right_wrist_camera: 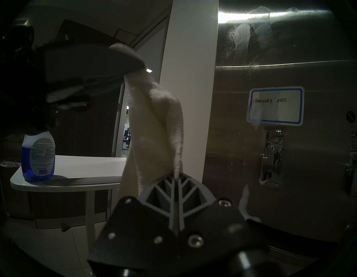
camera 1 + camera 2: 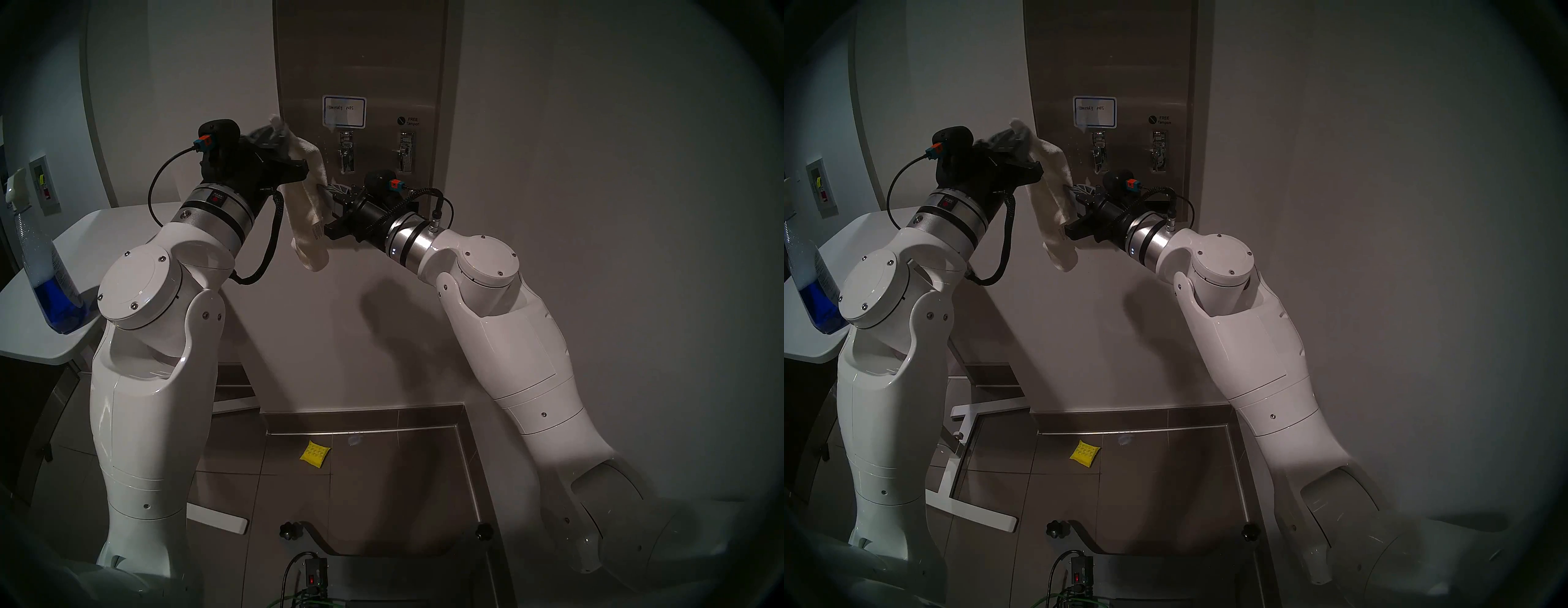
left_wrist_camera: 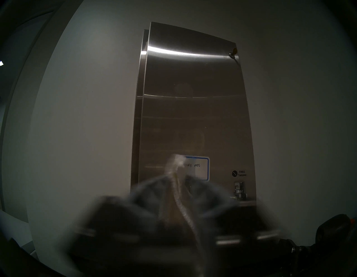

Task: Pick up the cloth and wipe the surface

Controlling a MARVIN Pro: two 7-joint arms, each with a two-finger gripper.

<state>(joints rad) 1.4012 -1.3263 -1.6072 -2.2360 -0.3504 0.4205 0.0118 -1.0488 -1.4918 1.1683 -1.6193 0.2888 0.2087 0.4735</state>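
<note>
1. Head views: left gripper (image 2: 282,140) pinches cloth (image 2: 307,204) at its top; right gripper (image 2: 335,193) clamps a lower fold. Cloth hangs between them, just before the steel dispenser front (image 2: 360,63).
2. Left wrist: blurred cloth (image 3: 177,193) sits between its fingers.
3. Right wrist: fingers closed on cloth edge (image 1: 154,125); spray bottle (image 1: 38,156) stands on tabletop (image 1: 77,164).

Cloth (image 1: 154,123) was nubbly cream terry, pinched between the right gripper (image 1: 176,185) ribbed grey plastic fingers (image 1: 164,195), dispenser front (image 1: 289,164) beside the gripper was brushed steel with smeared streaks, levers (image 1: 271,156) looked polished chrome, label (image 1: 275,104) was matt white paper.
</note>
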